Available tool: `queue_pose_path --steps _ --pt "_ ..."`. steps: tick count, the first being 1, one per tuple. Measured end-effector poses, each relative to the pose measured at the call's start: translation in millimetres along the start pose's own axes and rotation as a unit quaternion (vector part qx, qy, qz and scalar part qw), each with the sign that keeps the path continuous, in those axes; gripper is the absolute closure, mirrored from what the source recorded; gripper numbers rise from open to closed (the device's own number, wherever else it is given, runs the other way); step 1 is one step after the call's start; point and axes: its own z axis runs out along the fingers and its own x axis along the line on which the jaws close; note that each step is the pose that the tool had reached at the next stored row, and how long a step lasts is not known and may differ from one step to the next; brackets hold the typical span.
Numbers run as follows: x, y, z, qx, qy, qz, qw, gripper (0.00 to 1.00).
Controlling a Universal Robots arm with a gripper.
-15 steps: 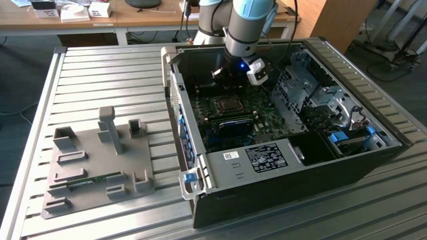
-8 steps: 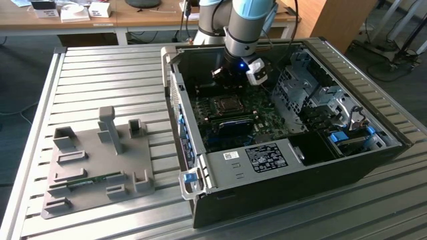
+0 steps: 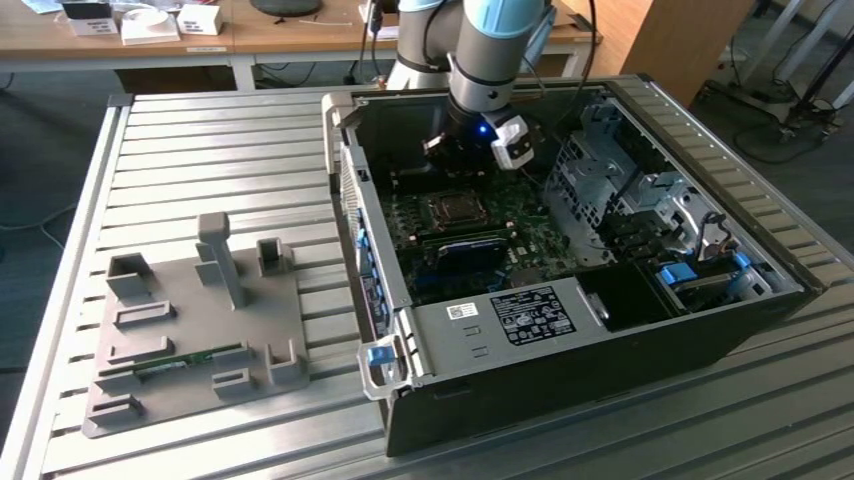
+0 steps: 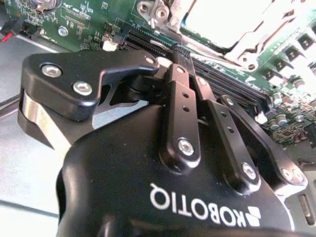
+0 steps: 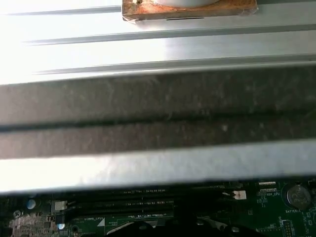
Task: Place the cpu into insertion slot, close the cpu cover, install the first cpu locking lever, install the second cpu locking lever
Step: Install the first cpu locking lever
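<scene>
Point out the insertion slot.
In the exterior view, the insertion slot sits on the green circuit board inside the open computer case, just nearer the camera than the pincer.

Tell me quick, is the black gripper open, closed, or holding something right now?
Black gripper: cannot be told; it hangs above the green circuit board.

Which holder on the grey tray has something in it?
The long holder, with a green strip lying in it; the tray's other holders look empty.
</scene>
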Motion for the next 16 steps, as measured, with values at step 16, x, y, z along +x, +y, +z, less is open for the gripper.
queue_pose_path --steps 16 --pt "-0.2 2.2 1.2 0.0045 -0.0007 0.002 1.0 0.89"
